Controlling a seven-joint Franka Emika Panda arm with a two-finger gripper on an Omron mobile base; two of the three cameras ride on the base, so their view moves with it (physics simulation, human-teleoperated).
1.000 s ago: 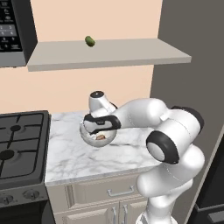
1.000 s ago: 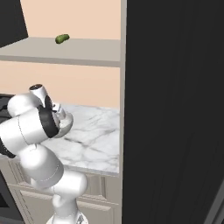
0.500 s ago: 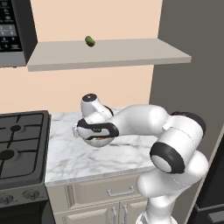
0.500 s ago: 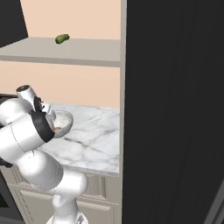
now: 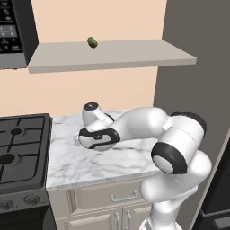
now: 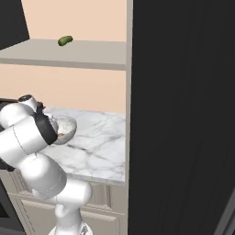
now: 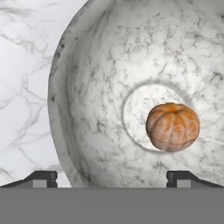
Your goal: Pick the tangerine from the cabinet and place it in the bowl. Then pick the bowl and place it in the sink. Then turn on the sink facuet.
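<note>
The tangerine (image 7: 173,127) lies inside the bowl (image 7: 96,87), just right of its pale round bottom. The bowl (image 6: 65,128) stands on the marble counter (image 5: 103,164), mostly hidden under my hand in the left base view. My gripper (image 7: 113,178) hangs open close above it and holds nothing. One fingertip (image 7: 41,177) is outside the bowl's left rim, the other fingertip (image 7: 186,177) over its inside, below the tangerine in the hand view. The cabinet shelf (image 5: 112,56) (image 6: 69,55) runs above the counter.
A small green fruit (image 5: 92,42) (image 6: 65,40) lies on the shelf. A black stove (image 5: 18,143) adjoins the counter's left end, with a microwave (image 5: 13,27) above it. A tall dark unit (image 6: 183,114) walls off the right side.
My hand has swung left and dropped lower over the bowl, with the arm stretching further out. The jaws have stayed open and the tangerine stays in the bowl.
</note>
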